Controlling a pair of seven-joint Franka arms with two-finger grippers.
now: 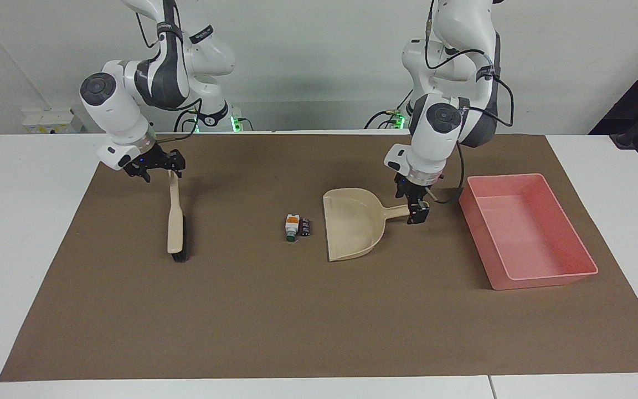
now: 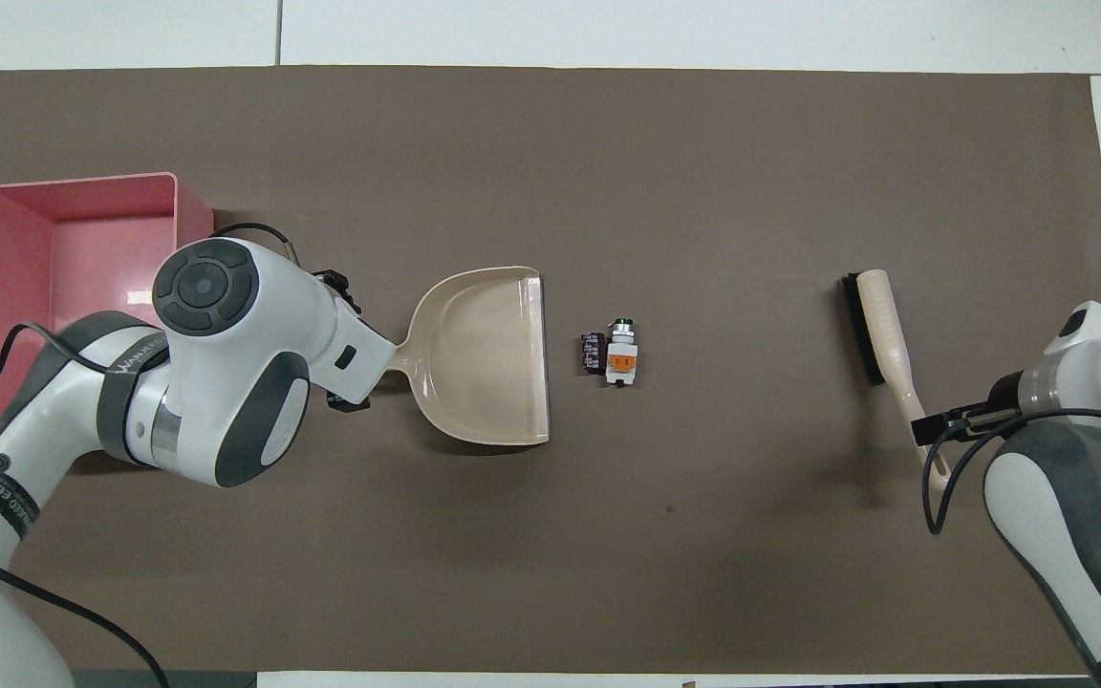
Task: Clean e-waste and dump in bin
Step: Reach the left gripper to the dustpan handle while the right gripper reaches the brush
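Overhead view hides the left gripper (image 1: 417, 211) under its own wrist; it sits at the beige plastic dustpan's (image 1: 352, 221) handle, fingers' spacing unreadable. The right gripper (image 1: 158, 166) is at the brush's (image 1: 175, 221) handle end, grip unclear. The e-waste (image 2: 611, 354), two tiny pieces, lies before the dustpan's mouth. The pink bin (image 1: 524, 238) stands toward the left arm's end.

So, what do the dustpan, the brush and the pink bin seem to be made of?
The dustpan looks like moulded beige plastic: smooth, with a slight gloss inside. The brush seems to have the same beige plastic for its handle, with dark bristles, probably synthetic. The bin looks like thin pink plastic with sloped, smooth walls.
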